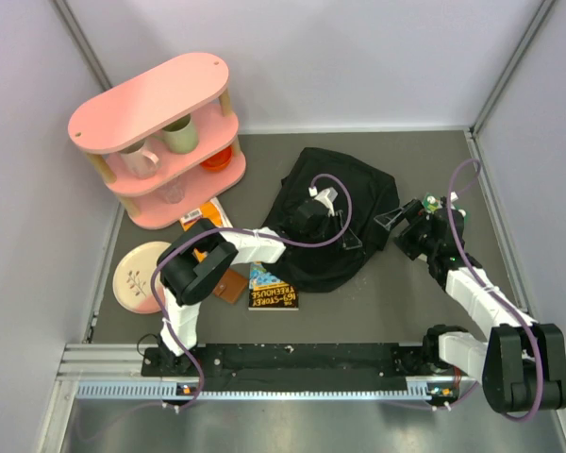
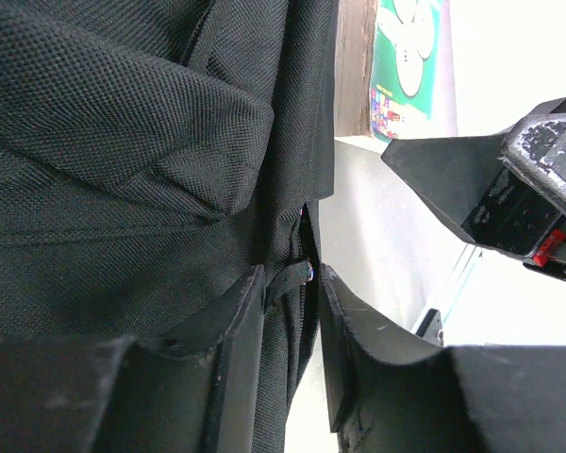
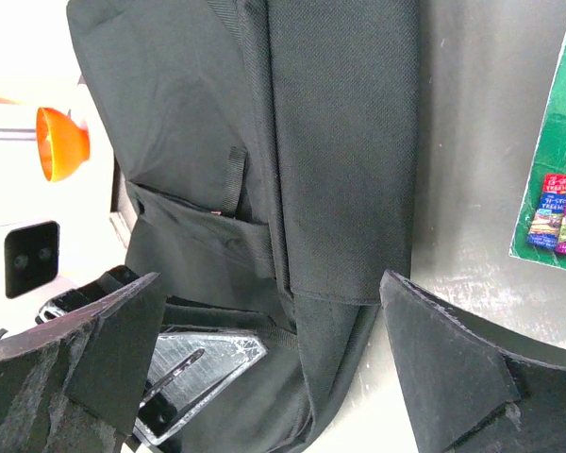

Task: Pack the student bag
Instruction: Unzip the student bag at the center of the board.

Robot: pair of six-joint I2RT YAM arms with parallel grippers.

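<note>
The student bag [image 1: 335,212], a floppy black backpack, lies in the middle of the table. My left gripper [image 1: 347,230] reaches over it. In the left wrist view its jaws [image 2: 291,272] stand narrowly apart, open around the bag's [image 2: 123,170] zip edge. A small strap-like zip pull [image 2: 288,280] lies between them against the left finger, a thin gap short of the right one. My right gripper [image 1: 394,232] is wide open at the bag's right edge. In the right wrist view its jaws [image 3: 274,279] straddle a fold of the bag [image 3: 340,142] without touching it.
A pink two-tier shelf [image 1: 160,132] with mugs stands at the back left. A pink plate [image 1: 140,276], an orange book [image 1: 206,219], a brown wallet [image 1: 230,286] and a treehouse book [image 1: 274,288] lie left of the bag. Grey walls close in on three sides.
</note>
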